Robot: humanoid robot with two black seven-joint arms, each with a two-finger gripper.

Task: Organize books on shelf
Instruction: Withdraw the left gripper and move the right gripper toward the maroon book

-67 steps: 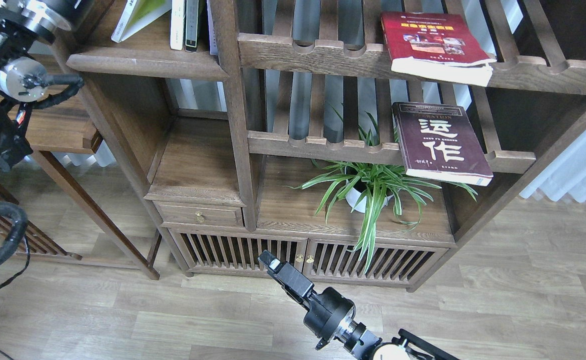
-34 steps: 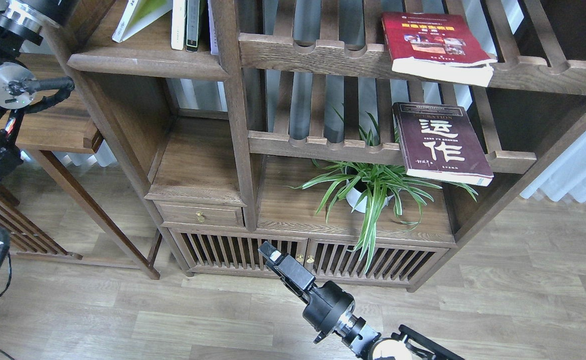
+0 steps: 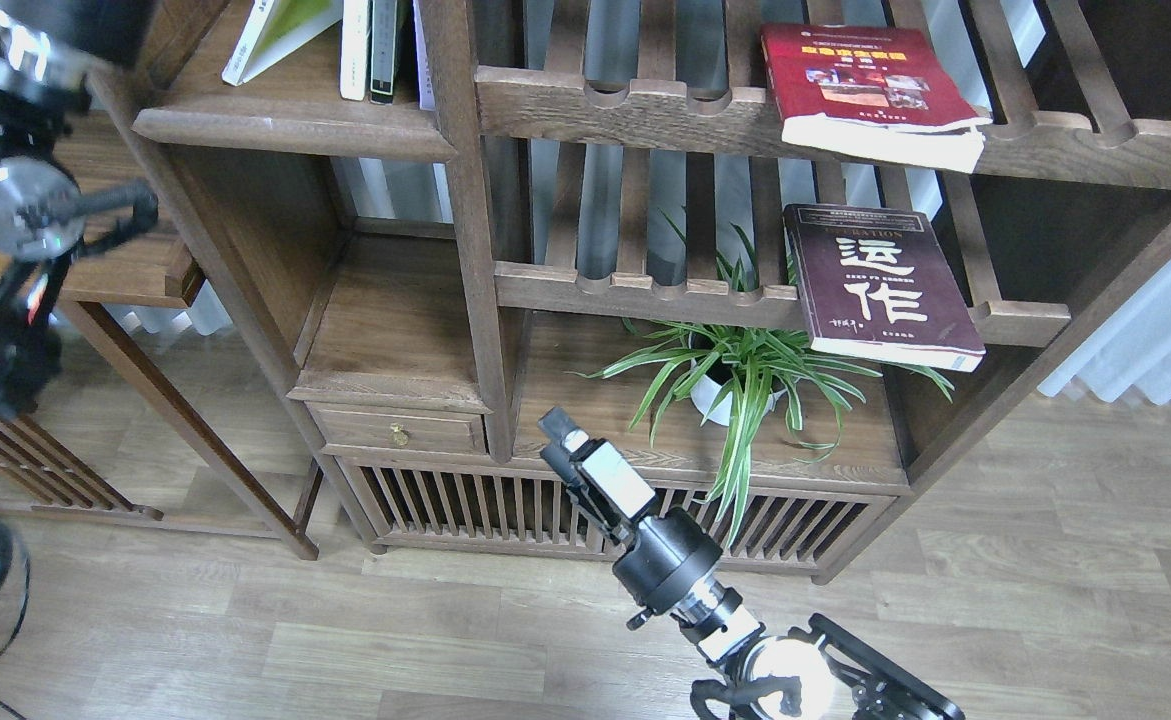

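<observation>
Well above the right jaws (image 3: 557, 428) lies the maroon book (image 3: 880, 285).

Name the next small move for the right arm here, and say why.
Probably raise the right gripper up and right toward the dark maroon paperback with big white characters. That book lies flat on a slatted wooden rack, unheld, while the gripper sits low by the spider plant.

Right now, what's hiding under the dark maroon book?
Under the dark maroon book is a slatted rack, then a spider plant in a white pot. The book hides some leaves.
</observation>
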